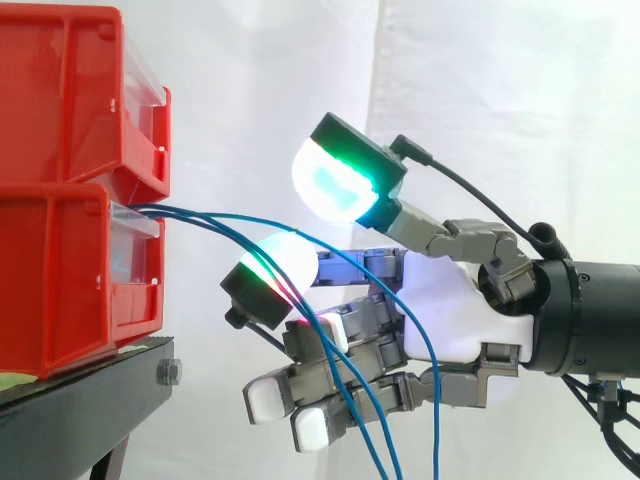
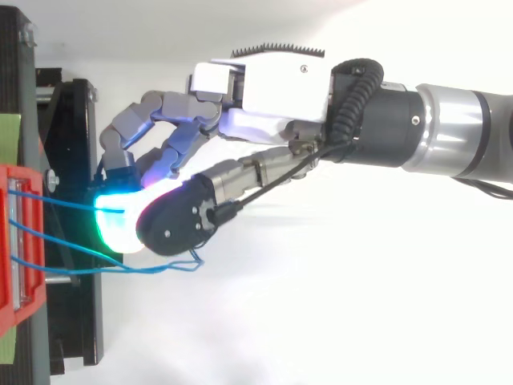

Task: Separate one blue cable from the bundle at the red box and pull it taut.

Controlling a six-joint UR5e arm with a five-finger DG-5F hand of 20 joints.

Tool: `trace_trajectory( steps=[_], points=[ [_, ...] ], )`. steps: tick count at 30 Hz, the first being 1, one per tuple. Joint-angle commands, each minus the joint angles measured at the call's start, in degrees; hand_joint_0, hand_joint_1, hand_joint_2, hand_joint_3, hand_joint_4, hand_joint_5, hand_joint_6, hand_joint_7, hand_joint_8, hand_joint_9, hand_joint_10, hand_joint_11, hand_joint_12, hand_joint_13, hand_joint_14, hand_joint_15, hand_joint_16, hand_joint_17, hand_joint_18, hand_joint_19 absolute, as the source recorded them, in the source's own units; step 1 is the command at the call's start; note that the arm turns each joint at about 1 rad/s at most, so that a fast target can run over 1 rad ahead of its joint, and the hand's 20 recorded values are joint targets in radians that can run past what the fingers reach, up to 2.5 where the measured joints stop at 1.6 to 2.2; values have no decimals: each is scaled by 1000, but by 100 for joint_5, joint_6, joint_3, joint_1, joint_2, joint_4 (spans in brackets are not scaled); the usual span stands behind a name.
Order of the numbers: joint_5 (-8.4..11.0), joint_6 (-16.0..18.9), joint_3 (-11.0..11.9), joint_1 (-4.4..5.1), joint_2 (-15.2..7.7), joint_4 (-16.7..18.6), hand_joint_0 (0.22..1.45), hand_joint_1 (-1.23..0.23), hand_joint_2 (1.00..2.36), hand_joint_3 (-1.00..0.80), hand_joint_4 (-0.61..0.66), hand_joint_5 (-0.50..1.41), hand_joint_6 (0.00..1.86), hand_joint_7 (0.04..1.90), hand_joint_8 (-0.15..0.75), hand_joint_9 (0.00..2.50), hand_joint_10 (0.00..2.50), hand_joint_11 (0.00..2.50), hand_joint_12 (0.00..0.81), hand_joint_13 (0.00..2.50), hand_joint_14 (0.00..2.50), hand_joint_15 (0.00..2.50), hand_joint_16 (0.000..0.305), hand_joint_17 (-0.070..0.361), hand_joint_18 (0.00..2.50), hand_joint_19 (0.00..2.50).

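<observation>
Several thin blue cables [image 1: 200, 214] leave the front of the lower red box [image 1: 60, 290] and arc right, drooping down across my hand [image 1: 455, 310]. The hand reaches in from the right, level with that box. Its thumb pad [image 1: 335, 180] glows green and is lifted above a finger pad [image 1: 285, 258], with a clear gap between them. One cable runs over that finger pad through the gap, and the others cross the half-bent lower fingers. From above, the cables [image 2: 56, 204] stretch from the box [image 2: 12, 241] to the glowing pads of the hand [image 2: 272, 88]. Nothing looks pinched.
A second red box [image 1: 70, 100] is stacked on the lower one. Both rest on a black stand [image 1: 90, 385] at the left, in front of a white curtain. The arm fills the right side.
</observation>
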Motion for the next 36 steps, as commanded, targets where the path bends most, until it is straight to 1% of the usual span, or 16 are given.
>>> trace_trajectory(
  steps=[1,3,5,6,7,8,9,11,14,18,21,23,28,33,36],
  points=[
    [0,-5,0,2,2,0,578,-439,1000,-500,13,-202,851,1041,259,1050,25,1178,415,714,26,678,58,130,564,761],
    [0,-5,0,2,2,0,607,-467,1002,-476,0,-199,853,1050,253,1063,24,1195,408,716,25,674,57,128,566,765],
    [0,-5,0,2,2,0,608,-543,1011,-364,3,-198,860,1049,255,1061,26,1197,409,718,25,675,57,128,569,764],
    [0,-5,0,2,2,0,602,-557,1012,-334,1,-197,863,1045,259,1061,26,1196,410,719,24,675,57,128,569,764],
    [0,-5,0,2,2,0,589,-579,1015,-273,0,-197,869,1060,260,1057,24,1191,408,722,25,682,57,128,572,772],
    [0,-5,0,2,2,0,583,-617,1017,-214,5,-199,874,1117,261,1057,25,1189,409,727,24,683,57,129,576,772],
    [0,4,0,2,2,0,583,-617,1017,-214,5,-199,874,1117,261,1057,25,1189,409,727,24,683,57,129,576,772],
    [0,4,0,-6,2,0,583,-654,1020,-109,-14,-200,903,1095,270,1063,23,1187,416,744,25,680,59,132,601,764],
    [0,13,9,-6,2,9,591,-673,1022,-64,-47,-197,914,1104,274,1079,23,1184,423,755,25,685,60,135,614,755],
    [0,4,9,2,2,9,607,-696,1023,-43,-134,-195,916,1150,260,1082,23,1197,416,754,24,690,59,133,618,759],
    [0,4,9,2,2,9,613,-701,1022,-49,-153,-195,919,1141,259,1084,24,1198,411,756,25,678,59,132,621,757],
    [0,13,9,2,2,9,618,-701,1021,-71,-142,-198,920,1114,260,1084,24,1198,410,755,25,686,58,131,618,759],
    [0,13,0,2,2,9,621,-695,1023,-110,-109,-205,915,1135,243,1080,26,1208,398,755,24,688,57,128,608,759],
    [0,13,0,2,2,9,631,-691,1021,-150,-88,-210,917,1092,235,1090,26,1211,396,765,26,688,57,128,612,749],
    [0,13,0,-6,2,9,631,-690,1022,-164,-84,-211,914,1089,245,1103,24,1224,388,815,25,718,57,128,625,738]
  ],
)
